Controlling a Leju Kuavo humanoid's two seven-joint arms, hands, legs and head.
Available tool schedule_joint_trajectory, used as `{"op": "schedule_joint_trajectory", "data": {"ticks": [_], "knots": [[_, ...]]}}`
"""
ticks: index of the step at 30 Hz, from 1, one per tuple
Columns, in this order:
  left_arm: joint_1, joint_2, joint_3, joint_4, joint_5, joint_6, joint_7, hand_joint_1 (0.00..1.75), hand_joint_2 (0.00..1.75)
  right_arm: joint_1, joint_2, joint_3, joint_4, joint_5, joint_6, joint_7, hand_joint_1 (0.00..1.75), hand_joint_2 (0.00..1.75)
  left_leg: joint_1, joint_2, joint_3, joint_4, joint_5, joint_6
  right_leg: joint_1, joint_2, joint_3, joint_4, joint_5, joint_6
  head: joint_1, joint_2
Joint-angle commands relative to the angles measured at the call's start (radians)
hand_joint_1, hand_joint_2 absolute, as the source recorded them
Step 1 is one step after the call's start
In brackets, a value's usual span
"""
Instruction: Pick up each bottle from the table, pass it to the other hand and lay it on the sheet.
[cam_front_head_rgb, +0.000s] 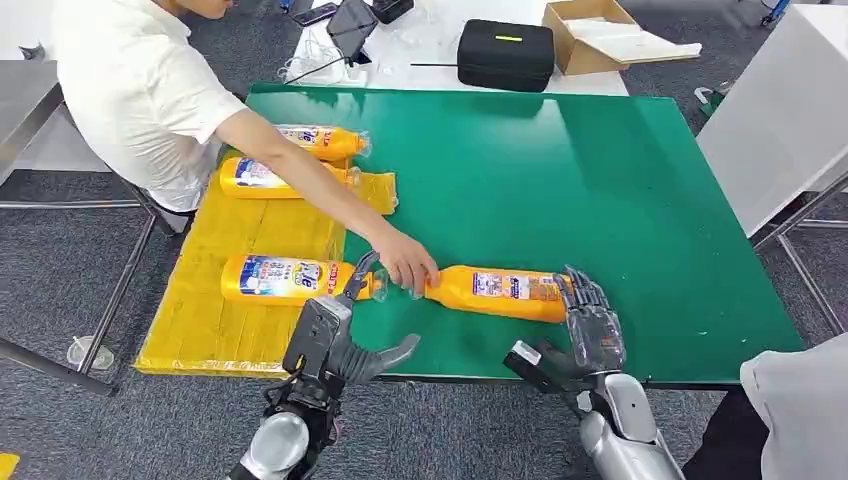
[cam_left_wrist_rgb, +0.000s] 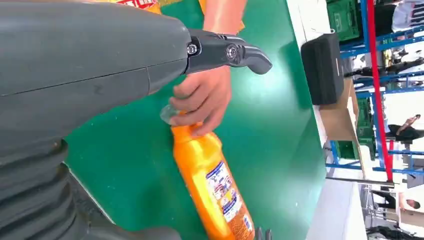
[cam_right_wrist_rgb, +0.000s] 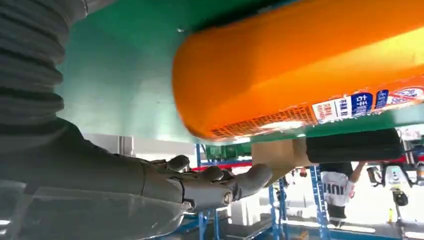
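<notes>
Bottles: four orange bottles, all lying on their sides. One lies on the bare green table (cam_front_head_rgb: 600, 180); three lie on the yellow sheet (cam_front_head_rgb: 250, 240).
Bottle on the table (cam_front_head_rgb: 500, 293): lies along the near edge, its base at the right robot hand, its neck pointing toward the left robot hand. A person's hand (cam_front_head_rgb: 405, 262) grips it at the neck.
Right robot hand (cam_front_head_rgb: 590, 325): fingers spread apart, holding nothing, raised just at the bottle's base. From the wrist camera the bottle's round base hangs close above the thumb and fingers; whether they touch it I cannot tell.
Left robot hand (cam_front_head_rgb: 335, 335): fingers apart, holding nothing, thumb stuck out to the side. It sits just beside the person's hand, between the near sheet bottle and the table bottle's neck.
Near sheet bottle (cam_front_head_rgb: 290, 278): just ahead of the left robot hand, its cap end partly hidden behind the raised fingers.
Far sheet bottles: one (cam_front_head_rgb: 320, 141) and another (cam_front_head_rgb: 275, 178) side by side, well ahead of the left robot hand; the person's arm crosses over both.
Hard to make out: label print is too small to read.
Beyond the table: one black case (cam_front_head_rgb: 505, 55) and one open cardboard box (cam_front_head_rgb: 590, 35) on a white surface.
</notes>
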Motion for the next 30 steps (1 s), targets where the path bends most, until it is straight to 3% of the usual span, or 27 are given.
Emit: {"op": "schedule_joint_trajectory", "data": {"ticks": [1,9,24,30], "knots": [[-0.038,0.01,-0.05,0.034,0.003,0.014,-0.013,0.0,1.75,-0.178,-0.052,0.082,0.192,0.02,0.058,0.009,0.0,1.75,0.001,0.002,0.004,0.001,-0.002,0.0,0.001,0.002,0.004,0.0,-0.001,-0.002,0.0,0.0],[-0.073,0.001,-0.075,0.066,0.033,0.022,-0.03,0.0,1.75,-0.344,0.003,0.112,0.418,-0.009,0.105,-0.038,0.0,1.75,0.0,0.004,0.004,0.001,-0.001,0.0,0.001,0.005,0.003,0.0,0.001,-0.001,0.0,0.0],[-0.113,-0.012,-0.105,0.11,0.056,0.015,-0.037,0.0,1.75,-0.399,0.04,0.136,0.548,-0.039,0.258,-0.058,0.0,1.75,0.001,0.002,0.004,0.0,0.0,0.0,0.001,0.002,0.003,0.0,0.001,-0.001,0.0,0.0],[-0.114,-0.012,-0.105,0.111,0.057,0.015,-0.037,0.0,1.75,-0.399,0.041,0.139,0.551,-0.037,0.265,-0.058,0.0,1.75,0.001,0.001,0.004,0.0,0.001,0.0,0.001,0.001,0.003,-0.001,0.001,0.0,0.0,0.0]]}}
